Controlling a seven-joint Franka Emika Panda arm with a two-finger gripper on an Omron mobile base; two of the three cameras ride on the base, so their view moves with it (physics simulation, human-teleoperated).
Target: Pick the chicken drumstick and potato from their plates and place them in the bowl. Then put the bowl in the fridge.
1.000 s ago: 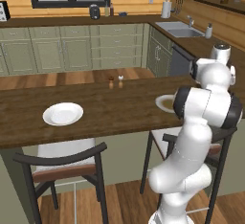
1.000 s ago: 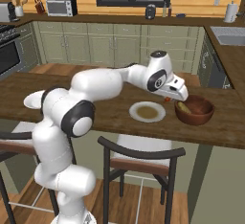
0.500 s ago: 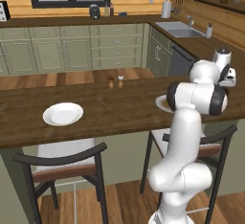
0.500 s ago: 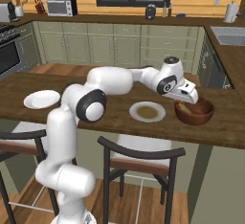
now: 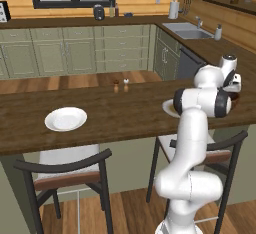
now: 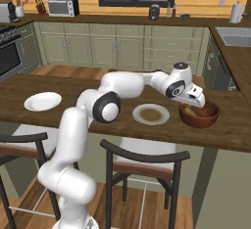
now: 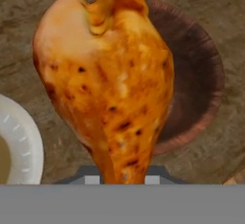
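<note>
Presently the end effector (image 6: pixel 188 106) is clamped on the bone end of the chicken drumstick (image 7: pixel 107 84), whose long axis runs straight out from the fingers with the meaty end leading. The bowl (image 6: pixel 200 117) sits on the counter (image 6: pixel 73 118) directly under and just right of the hand, beside the pale-rimmed plate (image 6: pixel 151 114); in the hand view its rim shows behind the drumstick's right side. In my judgement, a short descent and release remains.

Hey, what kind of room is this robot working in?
A home kitchen, rendered in simulation. Sage-green cabinets run along the walls, a sink sits in the corner counter, and a microwave stands by a stove.
</note>
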